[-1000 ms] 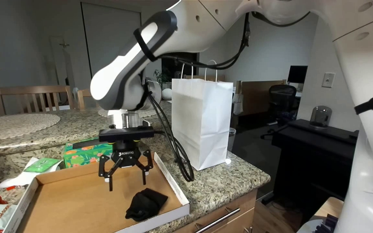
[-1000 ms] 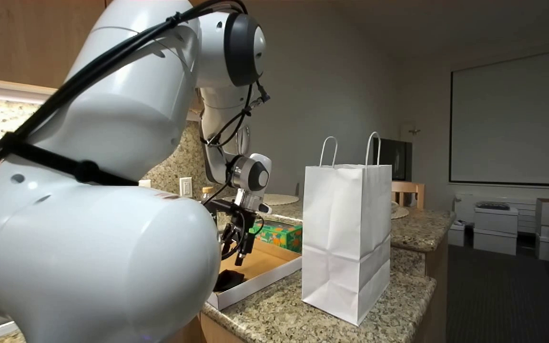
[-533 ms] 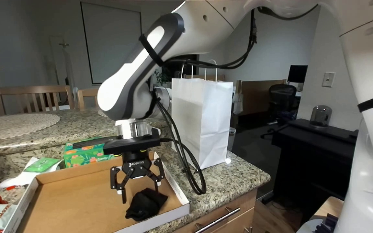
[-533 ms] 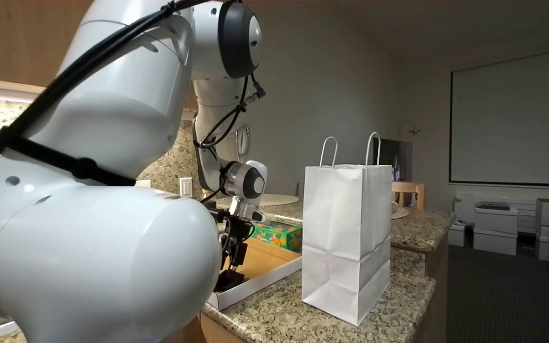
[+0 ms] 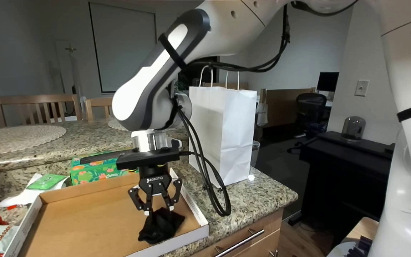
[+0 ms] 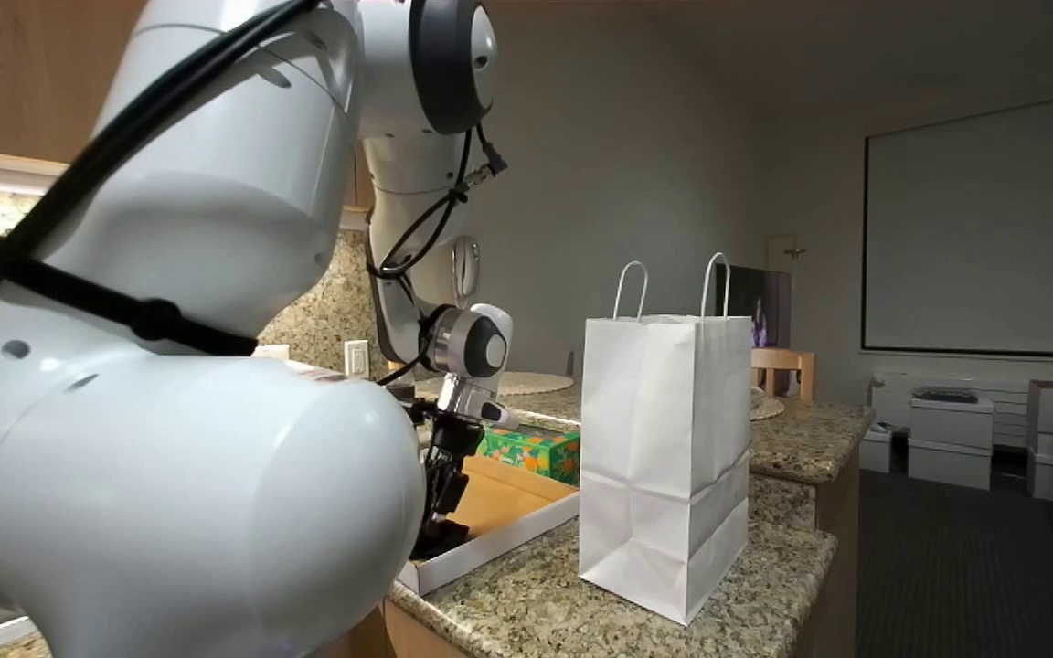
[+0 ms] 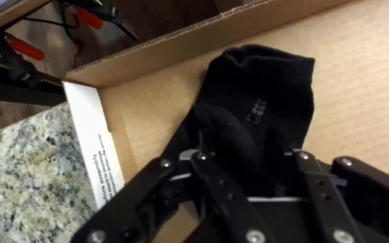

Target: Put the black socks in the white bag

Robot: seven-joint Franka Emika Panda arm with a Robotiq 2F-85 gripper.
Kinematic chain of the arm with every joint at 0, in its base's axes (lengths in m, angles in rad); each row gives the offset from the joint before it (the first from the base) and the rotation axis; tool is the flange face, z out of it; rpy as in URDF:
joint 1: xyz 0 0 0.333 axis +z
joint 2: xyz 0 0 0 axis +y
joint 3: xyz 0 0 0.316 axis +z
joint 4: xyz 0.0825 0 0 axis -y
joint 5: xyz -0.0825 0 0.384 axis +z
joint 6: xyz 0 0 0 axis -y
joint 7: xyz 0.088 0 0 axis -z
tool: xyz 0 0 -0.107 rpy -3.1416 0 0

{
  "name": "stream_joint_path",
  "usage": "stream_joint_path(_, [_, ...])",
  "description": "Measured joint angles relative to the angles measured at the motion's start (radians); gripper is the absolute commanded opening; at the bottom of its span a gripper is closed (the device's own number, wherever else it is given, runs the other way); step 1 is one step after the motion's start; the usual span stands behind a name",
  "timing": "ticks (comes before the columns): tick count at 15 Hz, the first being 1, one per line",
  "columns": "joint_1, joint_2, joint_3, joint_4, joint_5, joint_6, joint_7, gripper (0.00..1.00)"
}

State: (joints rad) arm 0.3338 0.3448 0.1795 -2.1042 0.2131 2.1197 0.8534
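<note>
Black socks [image 7: 265, 81] under the gripper [image 5: 160, 214] in a cardboard tray [image 5: 84, 221]

They rest in a bunched heap near a corner of the tray, where the gripper points down onto them. Its jaws stand partway apart, and the wrist view shows a fold of the cloth between them; black merges with black there, so whether they pinch it cannot be told. Upright on the speckled tabletop [image 6: 563, 594], in both exterior views, the white bag [image 6: 638, 439] stands just beside the tray. Just beyond the tray's far wall, in an exterior view, sits a green floral box [image 5: 95, 173].
</note>
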Motion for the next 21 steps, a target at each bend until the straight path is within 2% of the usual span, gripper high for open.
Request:
stream_joint_path(1, [0.0, 0.002, 0.0, 0.0, 0.0, 0.005, 0.0, 0.1])
stream_joint_path(5, [-0.001, 0.018, -0.006, 0.0, 0.0, 0.027, 0.0, 0.05])
stream_joint_path(6, [-0.001, 0.021, -0.009, 0.0, 0.0, 0.032, 0.0, 0.09])
stream_joint_path(10, [-0.002, 0.003, -0.014, 0.001, -0.011, 0.051, 0.0, 0.11])
stream_joint_path(12, [-0.001, -0.052, -0.017, 0.001, -0.072, 0.055, 0.003, 0.11])
stream_joint_path(16, [0.006, -0.243, -0.01, 0.01, -0.247, 0.016, 0.025, 0.1])
stream_joint_path(21, [-0.004, -0.437, 0.025, 0.12, -0.401, -0.048, 0.009, 0.1])
